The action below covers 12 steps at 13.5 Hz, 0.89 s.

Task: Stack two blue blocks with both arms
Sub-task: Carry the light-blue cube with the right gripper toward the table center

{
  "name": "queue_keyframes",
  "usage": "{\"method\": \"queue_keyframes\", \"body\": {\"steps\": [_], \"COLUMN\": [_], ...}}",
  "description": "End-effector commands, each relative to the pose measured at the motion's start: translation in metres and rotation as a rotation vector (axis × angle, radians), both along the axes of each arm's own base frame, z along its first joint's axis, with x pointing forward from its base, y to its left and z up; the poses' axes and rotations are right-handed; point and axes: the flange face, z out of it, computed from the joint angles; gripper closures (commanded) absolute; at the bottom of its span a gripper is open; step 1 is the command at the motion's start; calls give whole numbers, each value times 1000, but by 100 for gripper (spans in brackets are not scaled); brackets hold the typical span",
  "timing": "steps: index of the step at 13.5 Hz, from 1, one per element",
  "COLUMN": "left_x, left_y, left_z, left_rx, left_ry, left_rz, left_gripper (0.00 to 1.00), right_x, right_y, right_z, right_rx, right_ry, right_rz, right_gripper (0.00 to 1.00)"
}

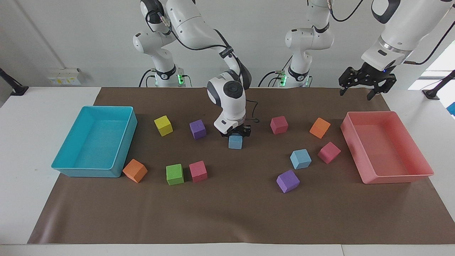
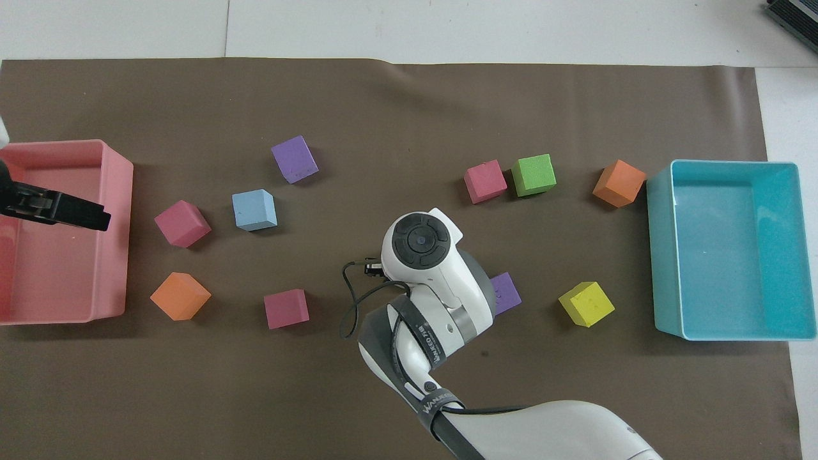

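My right gripper (image 1: 236, 137) is shut on one light blue block (image 1: 235, 142) and holds it low at the brown mat, between a purple cube (image 1: 197, 128) and a magenta cube (image 1: 279, 124). In the overhead view the right hand (image 2: 418, 246) hides this block. The second blue block (image 1: 300, 158) sits on the mat toward the left arm's end, beside a pink cube (image 1: 328, 152); it also shows in the overhead view (image 2: 254, 209). My left gripper (image 1: 357, 93) is open and empty, raised high on the pink tray's (image 1: 391, 176) side of the table.
A teal tray (image 1: 71, 170) stands at the right arm's end. Loose cubes lie around: yellow (image 1: 163, 125), orange (image 1: 319, 127), purple (image 1: 288, 181), green (image 1: 174, 174), pink (image 1: 198, 171), orange (image 1: 135, 170).
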Motion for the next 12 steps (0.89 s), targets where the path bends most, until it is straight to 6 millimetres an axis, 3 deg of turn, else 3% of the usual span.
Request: {"method": "queue_keyframes", "body": {"steps": [1, 3, 8, 10, 12], "left_x": [-6, -6, -6, -6, -6], "left_y": [2, 2, 2, 2, 2], "left_z": [2, 2, 2, 2, 2], "left_rx": [-11, -11, -11, -11, -11], "left_ry": [-1, -1, -1, -1, -1], "left_rz": [-6, -6, -6, -6, -6], "left_gripper": [0, 0, 0, 0, 0], "right_x": [-3, -2, 3, 12, 23], "right_y": [3, 3, -9, -30, -72], "right_z": [2, 15, 71, 103, 134], "right_rx": [10, 21, 70, 90, 90], "right_ry": [-20, -33, -87, -114, -104], "right_rz": [5, 10, -8, -11, 44], "right_gripper": [0, 0, 0, 0, 0]}}
